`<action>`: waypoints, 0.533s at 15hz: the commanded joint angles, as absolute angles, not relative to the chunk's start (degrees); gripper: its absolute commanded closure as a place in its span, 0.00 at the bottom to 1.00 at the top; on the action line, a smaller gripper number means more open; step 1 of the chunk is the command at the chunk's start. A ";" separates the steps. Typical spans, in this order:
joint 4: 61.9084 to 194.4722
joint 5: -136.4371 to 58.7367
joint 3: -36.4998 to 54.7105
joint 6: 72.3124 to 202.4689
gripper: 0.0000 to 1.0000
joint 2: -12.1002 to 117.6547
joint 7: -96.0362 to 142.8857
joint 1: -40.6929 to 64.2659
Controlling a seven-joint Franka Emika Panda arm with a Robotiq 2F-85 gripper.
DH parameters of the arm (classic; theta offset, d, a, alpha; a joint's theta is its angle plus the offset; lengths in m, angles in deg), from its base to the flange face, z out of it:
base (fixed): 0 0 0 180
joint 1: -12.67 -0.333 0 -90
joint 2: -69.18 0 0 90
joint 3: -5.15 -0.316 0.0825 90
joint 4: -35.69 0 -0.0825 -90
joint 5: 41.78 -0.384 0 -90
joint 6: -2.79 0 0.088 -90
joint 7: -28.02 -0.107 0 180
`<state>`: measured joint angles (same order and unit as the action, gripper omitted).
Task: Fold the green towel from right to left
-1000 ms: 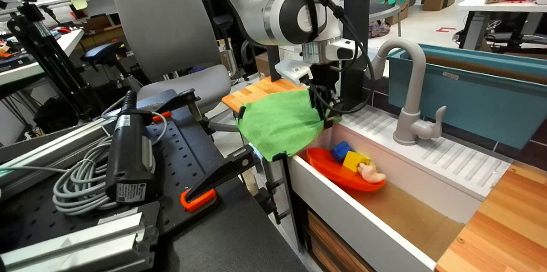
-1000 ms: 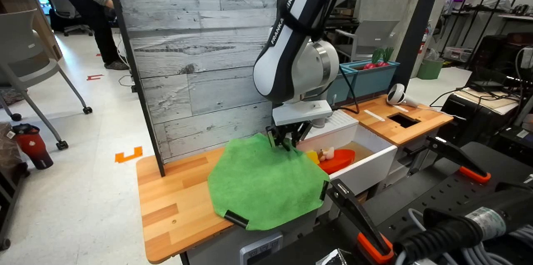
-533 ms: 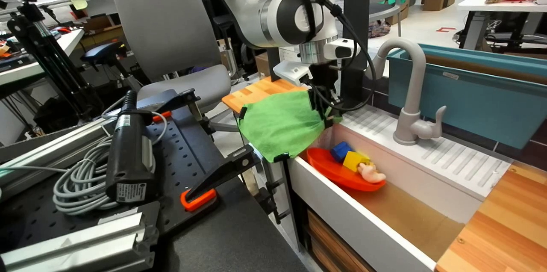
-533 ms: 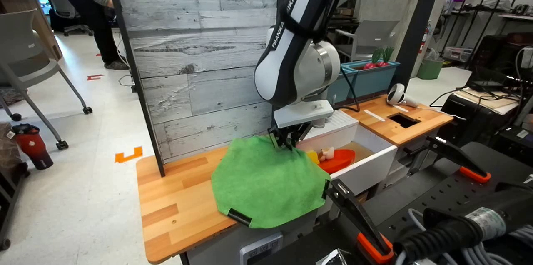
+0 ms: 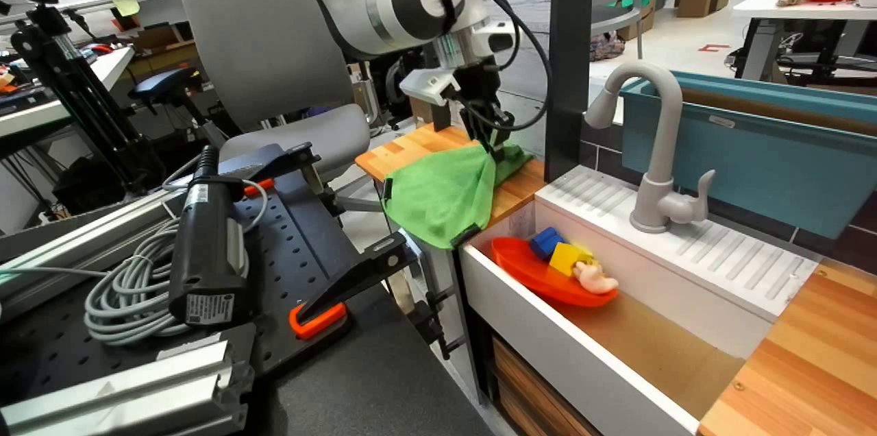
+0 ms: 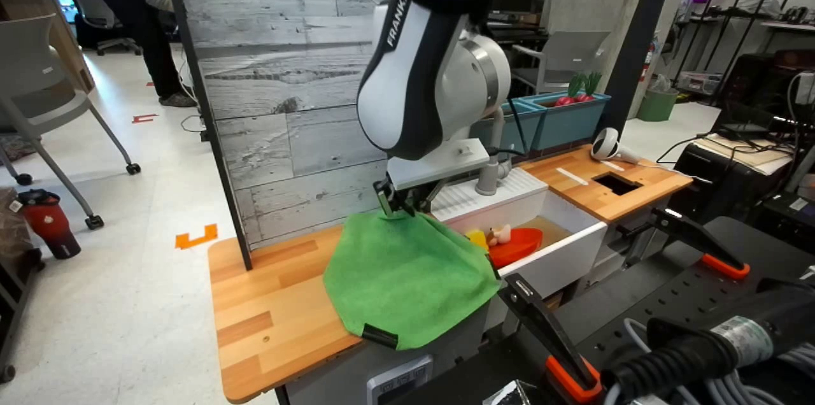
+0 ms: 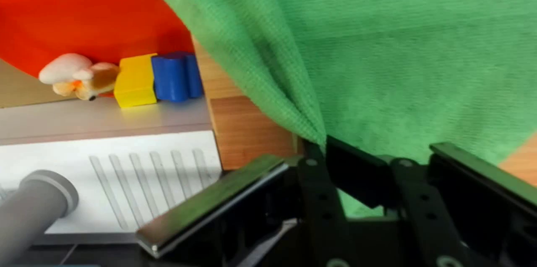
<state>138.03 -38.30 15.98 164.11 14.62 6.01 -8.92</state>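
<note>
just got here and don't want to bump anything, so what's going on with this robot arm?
The robot arm is handling a green towel, which it is meant to fold from right to left. Its gripper is shut on a pinched bit of it, above the wooden counter beside the sink. Most of the towel is spread out, one side hanging past the counter's edge, so the fold looks unfinished. A red dish and a yellow block sit in the sink.

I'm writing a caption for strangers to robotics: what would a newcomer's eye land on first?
Probably the bright green towel, spread over the wooden counter with a bit pinched in the gripper. After that, likely the red dish in the white sink beside the counter.
</note>
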 commanded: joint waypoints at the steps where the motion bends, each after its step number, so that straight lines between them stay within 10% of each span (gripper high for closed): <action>1: 146.12 -37.90 16.93 167.37 0.98 23.08 3.86 -13.42; 8: 147.78 -36.07 17.03 165.27 0.98 24.41 3.70 -18.57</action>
<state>146.14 -38.08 16.38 165.70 24.06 4.72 -16.69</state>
